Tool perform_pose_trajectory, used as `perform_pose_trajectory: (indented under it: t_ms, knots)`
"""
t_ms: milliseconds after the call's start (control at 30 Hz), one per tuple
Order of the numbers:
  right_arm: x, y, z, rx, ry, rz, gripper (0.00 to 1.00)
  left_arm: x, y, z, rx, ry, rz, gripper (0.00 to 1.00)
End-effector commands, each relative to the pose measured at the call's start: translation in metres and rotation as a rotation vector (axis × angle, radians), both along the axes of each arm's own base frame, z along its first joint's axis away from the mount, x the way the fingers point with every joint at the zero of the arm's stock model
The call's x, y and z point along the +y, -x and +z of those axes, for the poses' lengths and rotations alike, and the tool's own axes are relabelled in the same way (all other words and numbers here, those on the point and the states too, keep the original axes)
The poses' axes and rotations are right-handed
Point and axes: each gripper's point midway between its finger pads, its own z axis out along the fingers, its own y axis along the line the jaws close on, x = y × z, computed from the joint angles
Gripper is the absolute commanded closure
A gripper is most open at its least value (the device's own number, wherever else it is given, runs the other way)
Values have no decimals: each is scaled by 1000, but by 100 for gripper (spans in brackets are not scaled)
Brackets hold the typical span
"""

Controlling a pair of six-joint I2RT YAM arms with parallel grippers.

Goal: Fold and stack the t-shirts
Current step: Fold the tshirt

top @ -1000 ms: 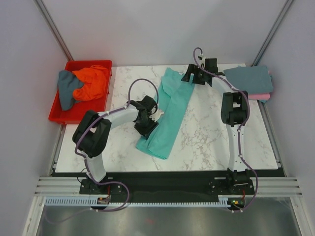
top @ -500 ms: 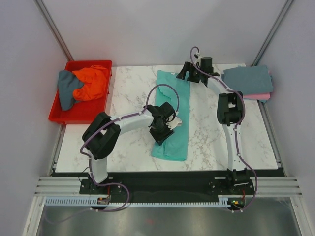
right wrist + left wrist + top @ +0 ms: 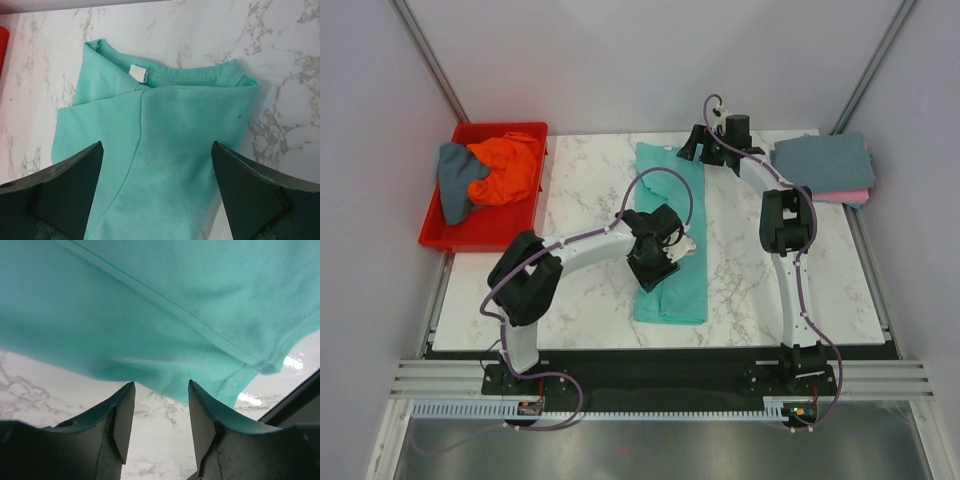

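A teal t-shirt [image 3: 676, 292] lies on the marble table [image 3: 580, 190] as a long strip folded lengthwise, running from the far edge toward the near edge. My left gripper [image 3: 660, 262] hovers at its left edge, close to the near end; in the left wrist view [image 3: 161, 385] the jaws are open and empty, with teal fabric [image 3: 165, 300] just beyond the fingertips and bare marble between them. My right gripper [image 3: 696, 150] is at the shirt's far collar end; in the right wrist view [image 3: 157, 150] it is wide open above the collar and white label [image 3: 137, 73].
A red bin [image 3: 440, 232] at the far left holds an orange shirt [image 3: 508, 168] and a grey shirt [image 3: 455, 178]. A folded grey-blue shirt [image 3: 820, 158] lies on a pink one [image 3: 848, 196] at the far right.
The left gripper moved right, taking the shirt's near end with it. The shirt went from a diagonal lie to a straight strip. The right gripper shifted slightly left at the collar.
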Motion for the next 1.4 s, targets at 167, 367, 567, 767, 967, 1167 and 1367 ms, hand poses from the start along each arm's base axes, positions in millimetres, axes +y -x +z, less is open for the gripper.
perform_pose_trajectory:
  t_ms: [167, 367, 567, 767, 967, 1167, 1367]
  knots:
    - [-64, 35, 188, -320, 238, -193, 2, 2, -49, 176, -267, 357, 105, 33]
    - [-65, 129, 224, -215, 84, -161, 2, 14, -72, 223, -267, 562, 336, 30]
    - [-51, 264, 165, 250, -163, -35, 6, 30, -54, 201, -34, 646, 565, 30]
    - [-35, 386, 83, 626, -285, 30, 10, 31, 4, 133, 327, 646, 720, 36]
    - [-26, 478, 43, 771, -179, 132, 10, 47, 42, 86, 451, 569, 783, 38]
    - [-24, 492, 22, 818, -184, 98, 10, 49, 67, 57, 566, 556, 830, 40]
    - [-25, 491, -1, 914, -156, 65, 11, 47, 60, 49, 556, 556, 846, 41]
